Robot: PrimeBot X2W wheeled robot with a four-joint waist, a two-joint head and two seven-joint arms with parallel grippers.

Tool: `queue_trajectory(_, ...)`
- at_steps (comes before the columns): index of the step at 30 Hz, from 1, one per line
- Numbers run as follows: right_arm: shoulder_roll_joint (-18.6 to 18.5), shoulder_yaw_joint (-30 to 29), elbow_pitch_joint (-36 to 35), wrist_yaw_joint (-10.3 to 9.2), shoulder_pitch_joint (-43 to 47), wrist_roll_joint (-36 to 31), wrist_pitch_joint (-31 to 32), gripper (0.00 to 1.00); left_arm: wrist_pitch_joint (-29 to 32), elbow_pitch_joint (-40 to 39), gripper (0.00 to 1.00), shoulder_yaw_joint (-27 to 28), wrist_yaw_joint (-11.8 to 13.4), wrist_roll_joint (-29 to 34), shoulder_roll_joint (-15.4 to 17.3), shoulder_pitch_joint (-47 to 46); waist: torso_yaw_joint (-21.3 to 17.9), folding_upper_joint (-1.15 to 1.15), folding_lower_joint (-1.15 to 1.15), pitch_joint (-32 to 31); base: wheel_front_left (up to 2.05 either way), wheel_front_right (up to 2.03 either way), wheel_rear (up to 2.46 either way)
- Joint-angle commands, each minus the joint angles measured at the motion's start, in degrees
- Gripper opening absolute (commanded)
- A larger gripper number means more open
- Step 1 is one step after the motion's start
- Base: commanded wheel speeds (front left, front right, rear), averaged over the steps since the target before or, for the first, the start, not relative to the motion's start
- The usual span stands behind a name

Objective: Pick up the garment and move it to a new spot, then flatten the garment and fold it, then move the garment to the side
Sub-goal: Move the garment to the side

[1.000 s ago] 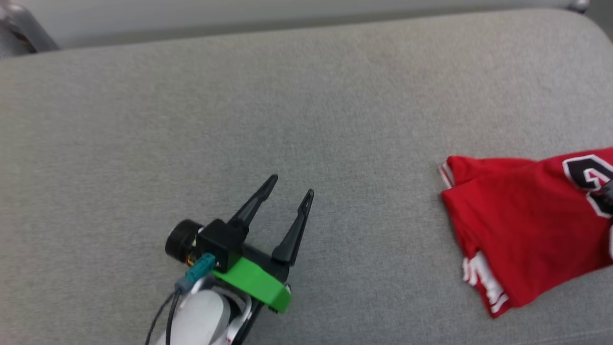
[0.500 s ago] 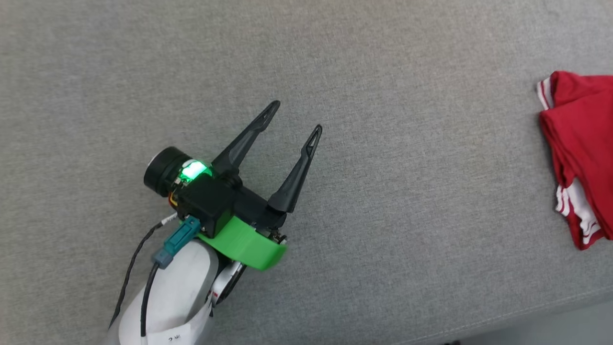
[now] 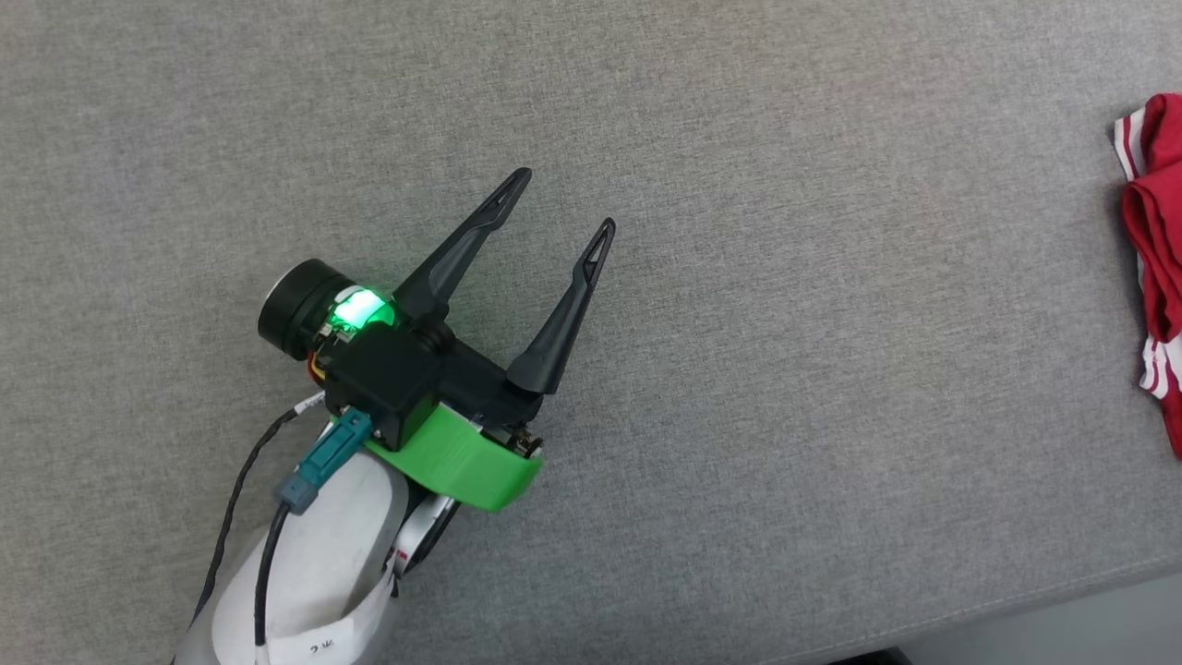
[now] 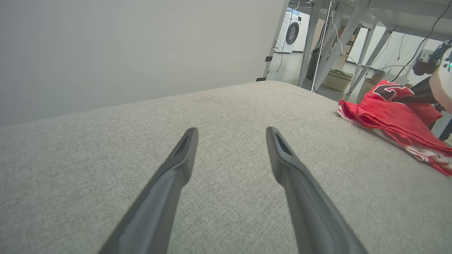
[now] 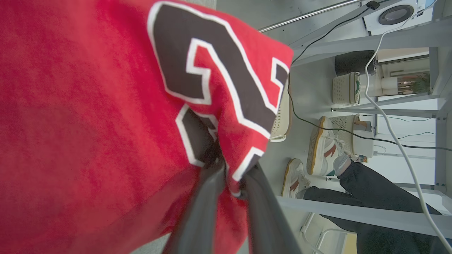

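The garment (image 3: 1154,203), a red jersey with striped trim, lies bunched at the far right edge of the head view. In the right wrist view its red cloth (image 5: 88,123) with black-and-white lettering hangs close in front, and my right gripper (image 5: 233,169) is shut on a fold of it. My left gripper (image 3: 565,201) stands open over the bare grey surface, well to the left of the garment. Nothing is between its fingers. The left wrist view shows the left gripper (image 4: 231,132) low over the fabric, the garment (image 4: 392,113) off to its right, and the right arm's dark fingers (image 4: 422,93) reaching into it.
The grey upholstered surface (image 3: 739,369) has its near edge (image 3: 1016,610) at the lower right. Past the garment's end stand metal table legs (image 4: 317,42), baskets (image 4: 337,79) and a washing machine (image 4: 293,31). A person's legs and shoes (image 5: 325,148) are on the floor there.
The head camera has swung, so the garment has slid toward the picture's right edge and the surface's far edge has left the frame. My left gripper stays open in much the same pose.
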Motion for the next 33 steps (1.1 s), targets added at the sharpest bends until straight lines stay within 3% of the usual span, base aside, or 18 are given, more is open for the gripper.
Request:
queue_trajectory(1,0.62,-0.62,0.38,-0.11,-1.09,-0.89,-0.73,1.00,-0.31,-0.10,1.00,0.17,0.32,0.31,0.20,-1.07,0.28,0.00,-0.01,-0.57,0.00,0.00,0.00)
queue_trajectory(9,1.86,-1.79,0.69,-0.11,-0.84,-2.29,-2.51,1.00,-0.32,1.52,1.00,1.73,0.70,-1.00,-1.40,0.65,1.53,0.00,-0.01,-6.77,0.00,0.00,0.00)
queue_trajectory(17,5.14,-0.68,-6.53,-0.11,1.05,1.18,-4.13,1.00,-0.32,5.53,1.00,6.94,0.90,-2.70,-3.46,6.82,3.48,0.00,-0.01,-17.42,0.00,0.00,0.00)
queue_trajectory(24,13.77,-1.39,-17.93,-0.11,5.71,7.16,-6.58,1.00,-0.32,8.68,1.00,12.60,1.37,-3.42,-5.40,12.95,5.95,0.00,-0.01,-25.79,0.00,0.00,0.00)
queue_trajectory(33,25.47,-3.20,-29.14,-0.11,16.05,10.34,-11.47,1.00,-0.32,10.00,1.00,17.46,1.24,-2.88,-7.88,18.64,9.38,0.00,-0.01,-31.44,0.00,0.00,0.00)
